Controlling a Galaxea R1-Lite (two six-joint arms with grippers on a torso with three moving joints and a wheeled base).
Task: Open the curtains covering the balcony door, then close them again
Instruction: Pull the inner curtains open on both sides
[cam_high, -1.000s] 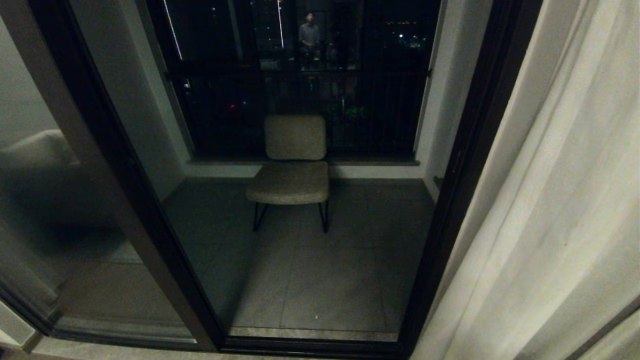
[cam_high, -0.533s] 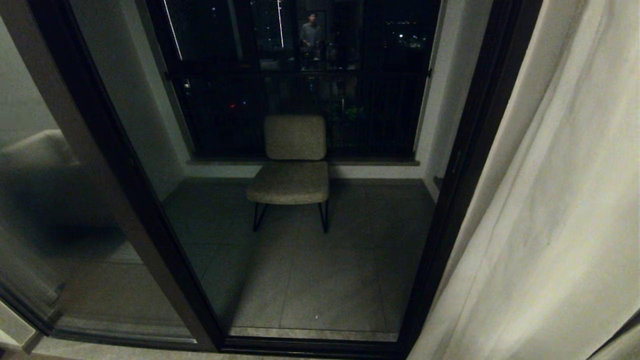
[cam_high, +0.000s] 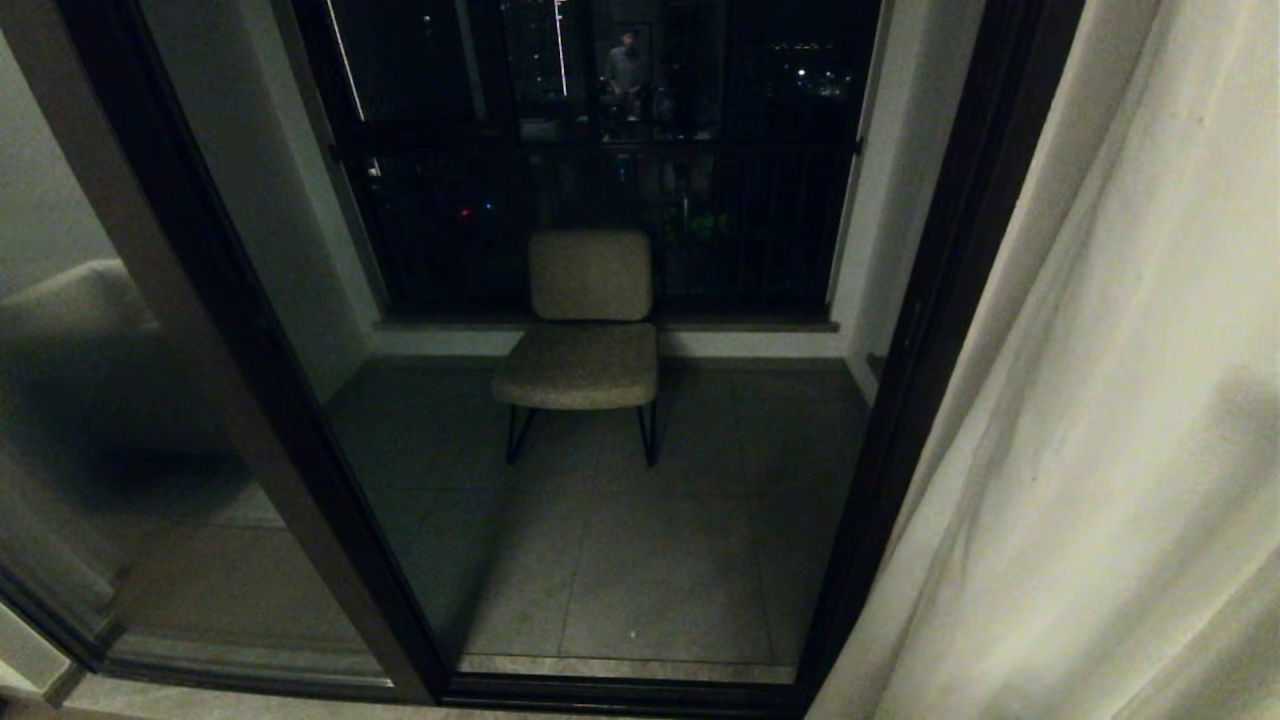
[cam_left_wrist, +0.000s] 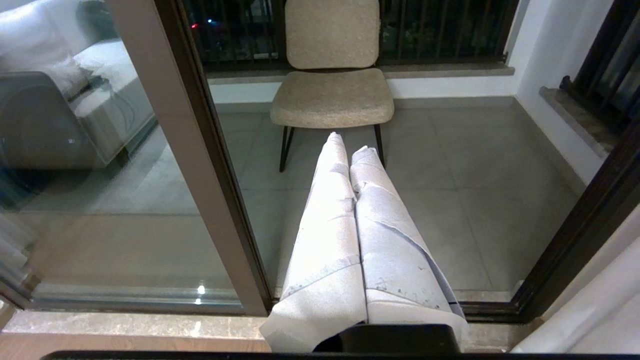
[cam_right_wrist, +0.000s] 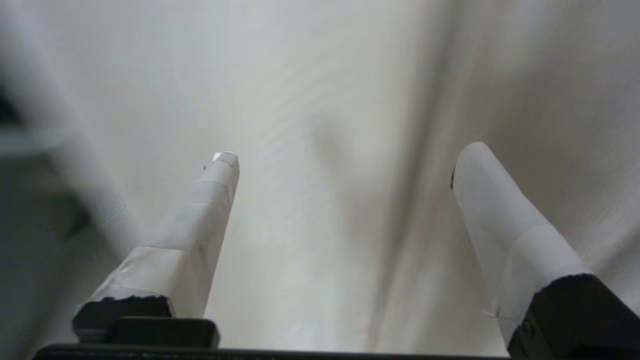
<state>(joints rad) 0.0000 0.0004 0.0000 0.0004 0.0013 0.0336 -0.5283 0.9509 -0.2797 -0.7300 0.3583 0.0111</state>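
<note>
The cream curtains (cam_high: 1100, 400) hang bunched at the right of the head view, beside the balcony door's dark frame (cam_high: 930, 330), and the panes are uncovered. My right gripper (cam_right_wrist: 347, 151) is open, its white-taped fingers (cam_right_wrist: 210, 210) spread wide and pointing at the pleated curtain cloth (cam_right_wrist: 325, 75), with nothing between them. My left gripper (cam_left_wrist: 350, 142) is shut on nothing, low in front of the door and pointing toward the balcony; a curtain edge (cam_left_wrist: 600, 310) shows beside it. Neither gripper shows in the head view.
A beige chair (cam_high: 590, 330) on thin black legs stands on the tiled balcony floor before the black railing (cam_high: 600, 200). A person's reflection (cam_high: 625, 70) shows in the dark glass. A stone threshold (cam_left_wrist: 150, 325) runs along the door's foot.
A dark strip at the lower right of the head view has slid out of sight. The curtain's folds have shifted, its lower edge now slightly further left, and a soft shadow lies on it.
</note>
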